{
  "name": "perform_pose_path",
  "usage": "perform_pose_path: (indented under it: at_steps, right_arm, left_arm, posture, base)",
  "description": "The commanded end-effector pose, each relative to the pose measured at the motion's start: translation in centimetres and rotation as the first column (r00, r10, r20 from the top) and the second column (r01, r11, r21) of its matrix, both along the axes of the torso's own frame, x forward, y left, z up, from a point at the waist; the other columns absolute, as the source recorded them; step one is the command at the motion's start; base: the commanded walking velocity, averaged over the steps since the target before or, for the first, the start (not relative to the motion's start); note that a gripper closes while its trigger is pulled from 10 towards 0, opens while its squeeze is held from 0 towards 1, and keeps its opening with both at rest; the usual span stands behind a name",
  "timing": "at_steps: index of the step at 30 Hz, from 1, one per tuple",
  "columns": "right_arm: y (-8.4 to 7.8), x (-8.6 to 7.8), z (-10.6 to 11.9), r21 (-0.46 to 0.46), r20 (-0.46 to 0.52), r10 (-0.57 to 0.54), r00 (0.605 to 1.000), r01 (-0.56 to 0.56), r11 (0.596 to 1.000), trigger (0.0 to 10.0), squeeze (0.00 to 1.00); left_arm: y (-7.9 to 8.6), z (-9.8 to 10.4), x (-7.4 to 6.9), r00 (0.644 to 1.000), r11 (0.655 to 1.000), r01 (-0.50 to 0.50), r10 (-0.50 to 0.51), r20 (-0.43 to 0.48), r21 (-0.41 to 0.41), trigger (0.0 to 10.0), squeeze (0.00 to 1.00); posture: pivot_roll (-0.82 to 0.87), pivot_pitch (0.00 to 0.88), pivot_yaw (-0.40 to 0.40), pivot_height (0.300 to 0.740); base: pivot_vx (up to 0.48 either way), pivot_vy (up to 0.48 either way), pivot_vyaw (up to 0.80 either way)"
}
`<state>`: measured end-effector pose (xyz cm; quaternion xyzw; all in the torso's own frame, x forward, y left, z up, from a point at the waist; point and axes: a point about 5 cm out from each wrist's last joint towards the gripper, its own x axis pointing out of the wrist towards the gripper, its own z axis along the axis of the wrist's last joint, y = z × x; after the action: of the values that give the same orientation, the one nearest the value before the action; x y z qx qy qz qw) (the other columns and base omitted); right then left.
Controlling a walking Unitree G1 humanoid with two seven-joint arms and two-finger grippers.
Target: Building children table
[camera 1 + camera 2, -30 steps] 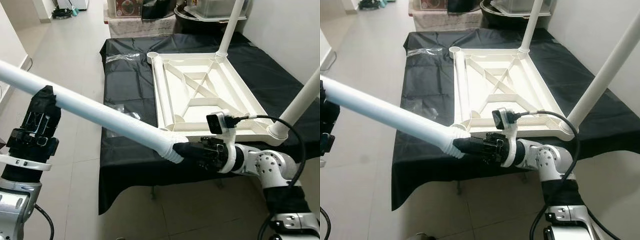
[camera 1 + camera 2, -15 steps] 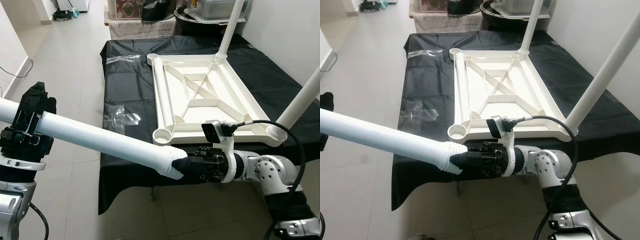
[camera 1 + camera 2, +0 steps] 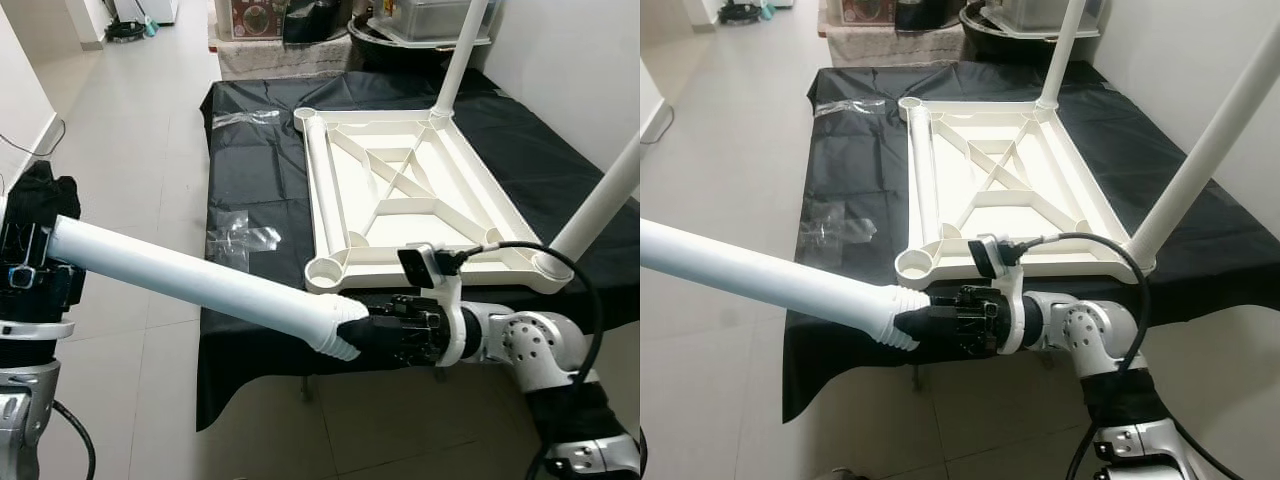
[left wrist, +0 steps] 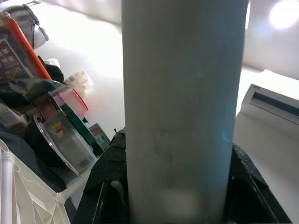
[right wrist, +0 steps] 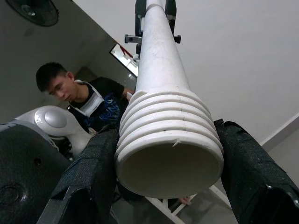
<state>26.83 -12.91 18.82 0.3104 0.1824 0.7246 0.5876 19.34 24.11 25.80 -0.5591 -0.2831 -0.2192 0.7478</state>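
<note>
Long white table leg (image 3: 190, 282) held nearly level in front of the bench, off its near left corner – ribbed end (image 3: 340, 336) clamped between the black fingers of the right gripper (image 3: 368, 335), far end gripped by the left gripper (image 3: 32, 262) out at the robot's left. Right wrist view: ribbed mouth of the leg (image 5: 169, 161) wedged between both pads (image 5: 254, 173), fingers shut on it. Left wrist view: smooth white tube (image 4: 183, 107) pressed between the black fingers (image 4: 105, 184), clamped as well.

White tabletop (image 3: 400, 190), upside down with ribs and cross braces showing, lying on the black cloth (image 3: 255, 160) that covers the bench (image 3: 840, 130), toward its right side. Empty round socket (image 3: 324, 270) at the tabletop's near left corner, just beyond the ribbed end and not touching it. Another open socket (image 3: 304, 114) at the far left corner. Two white legs already standing – one (image 3: 458, 60) at the far right corner, one (image 3: 598, 205) at the near right corner, both leaning a little.

Clear plastic wrapping (image 3: 240, 237) lying on the cloth left of the tabletop. Boxes and a dark basin (image 3: 390, 35) on a cloth-covered stand past the bench's far edge. A person (image 5: 81, 98) in a dark shirt in the right wrist view, behind the leg
</note>
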Motion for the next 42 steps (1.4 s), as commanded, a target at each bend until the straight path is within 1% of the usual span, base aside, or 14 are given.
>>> perform_pose_path:
  at_steps: [1,9,11,12,14,15,18,19,20,21,22,36,42]
  right_arm:
    - [0.4,0.0,0.0,0.012,0.009,0.004,1.000,-0.004,1.000,0.0,0.00]
    - [0.7,-0.1,0.0,0.020,0.021,-0.010,1.000,0.010,1.000,0.0,0.00]
    - [0.9,0.2,-0.1,0.024,0.021,-0.040,0.999,0.040,0.999,0.0,0.00]
    - [1.0,0.4,-0.2,0.016,0.025,-0.064,0.998,0.063,0.998,3.6,0.00]
    - [1.0,0.6,-0.3,0.009,0.027,-0.079,0.996,0.079,0.997,3.6,0.00]
    - [1.0,0.7,-0.3,0.010,0.029,-0.084,0.996,0.084,0.996,10.0,0.00]
    - [1.0,0.8,-0.1,0.023,0.025,-0.092,0.995,0.091,0.996,10.0,0.00]
    - [1.0,0.9,-0.2,0.022,0.024,-0.097,0.995,0.097,0.995,10.0,0.00]
    - [1.0,0.9,-0.2,0.022,0.024,-0.097,0.995,0.097,0.995,10.0,0.00]
    - [1.0,1.0,-0.2,0.023,0.022,-0.099,0.995,0.099,0.995,10.0,0.51]
    - [1.1,1.0,-0.2,0.026,0.016,-0.101,0.995,0.101,0.995,10.0,1.00]
    - [0.9,1.0,-0.4,0.021,0.015,-0.115,0.993,0.115,0.993,10.0,1.00]
    - [0.5,1.3,-0.9,0.002,0.006,-0.139,0.990,0.139,0.990,10.0,1.00]
  left_arm:
    - [0.0,-0.4,0.1,1.000,0.999,-0.005,0.004,-0.012,-0.037,0.0,0.00]
    - [-0.3,-1.0,0.3,0.999,0.999,0.001,-0.003,-0.045,-0.033,0.0,0.00]
    - [-0.5,-1.2,0.5,0.998,0.999,0.012,-0.014,-0.055,-0.035,0.0,0.00]
    - [-0.6,-1.2,0.7,0.998,0.999,0.018,-0.020,-0.055,-0.035,0.0,0.00]
    - [-0.6,-1.2,0.7,0.998,0.999,0.022,-0.024,-0.055,-0.034,0.0,0.00]
    - [-0.8,-1.2,0.8,0.998,0.999,0.026,-0.028,-0.056,-0.031,0.0,0.00]
    - [-1.0,-1.3,0.9,0.998,0.999,0.036,-0.037,-0.057,-0.020,0.0,0.00]
    - [-1.2,-1.4,1.0,0.996,0.999,0.038,-0.038,-0.075,-0.002,0.0,0.00]
    - [-1.2,-1.4,1.0,0.996,0.999,0.038,-0.038,-0.075,-0.002,0.0,0.00]
    - [-1.3,-1.4,1.2,0.994,0.999,0.043,-0.042,-0.097,0.014,10.0,0.00]
    - [-1.5,-1.6,1.4,0.992,0.998,0.046,-0.042,-0.118,0.035,10.0,0.00]
    - [-1.5,-1.6,1.4,0.992,0.999,0.036,-0.032,-0.121,0.038,10.0,0.00]
    - [-1.3,-1.3,1.6,0.993,0.999,0.029,-0.026,-0.115,0.024,10.0,0.00]
  posture:
    - [0.04,0.105,-0.038,0.740]
    - [0.02,0.094,-0.022,0.740]
    - [0.02,0.083,-0.012,0.740]
    - [0.02,0.083,-0.012,0.740]
    - [0.02,0.080,-0.011,0.740]
    - [0.02,0.080,-0.011,0.740]
    - [0.02,0.075,-0.010,0.740]
    - [0.02,0.072,-0.006,0.740]
    - [0.02,0.072,-0.006,0.740]
    - [0.02,0.072,-0.006,0.740]
    - [0.02,0.065,-0.008,0.740]
    - [0.02,0.056,-0.010,0.740]
    - [0.02,0.052,-0.009,0.740]
  base:
    - [0.000,0.000,0.00]
    - [0.000,0.000,0.00]
    - [0.000,0.000,0.00]
    - [0.000,0.000,0.00]
    - [0.000,0.000,0.00]
    - [0.000,0.000,0.00]
    - [0.000,0.000,0.00]
    - [0.000,0.000,0.00]
    - [0.000,0.000,0.00]
    - [0.000,0.000,0.00]
    - [0.000,0.000,0.00]
    - [0.000,0.000,0.00]
    - [0.000,0.000,0.00]
